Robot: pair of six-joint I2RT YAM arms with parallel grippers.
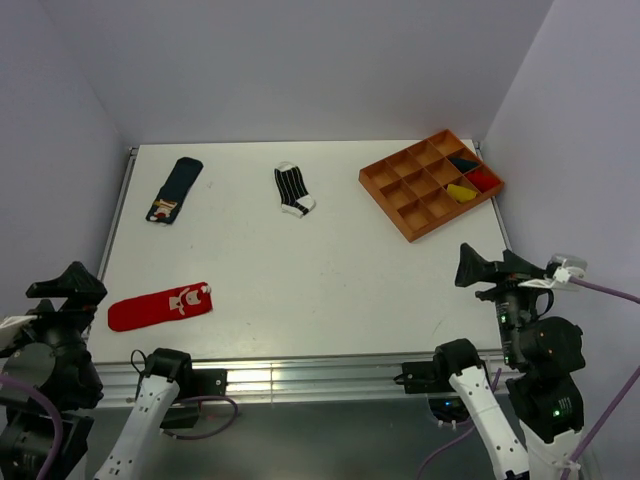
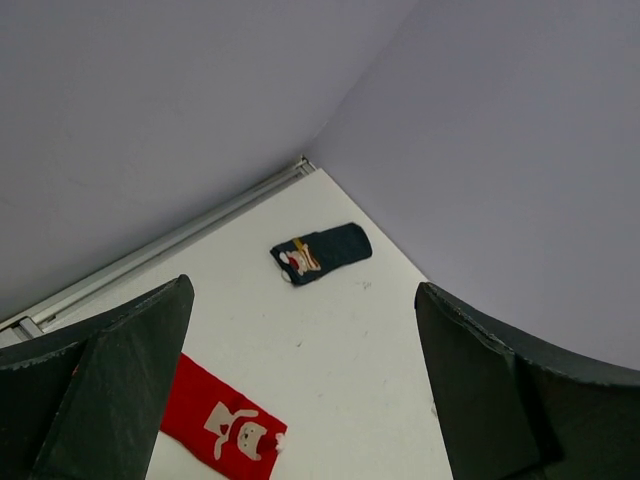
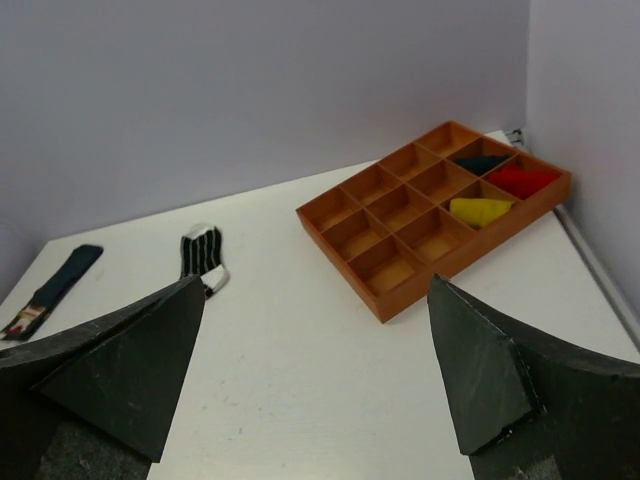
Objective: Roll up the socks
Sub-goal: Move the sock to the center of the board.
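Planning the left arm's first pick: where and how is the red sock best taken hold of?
Probably its plain end, away from the white figure, pinched from above across the narrow width. The red sock lies flat on the table, so only a top-down pinch gets fabric, and that end lies nearest the left hand.

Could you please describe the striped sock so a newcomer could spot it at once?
On the white table, look toward the far edge, left of the orange tray. The striped sock lies flat there, mid-width. Only it has black-and-white stripes and a white toe; the navy sock and red sock have no stripes.
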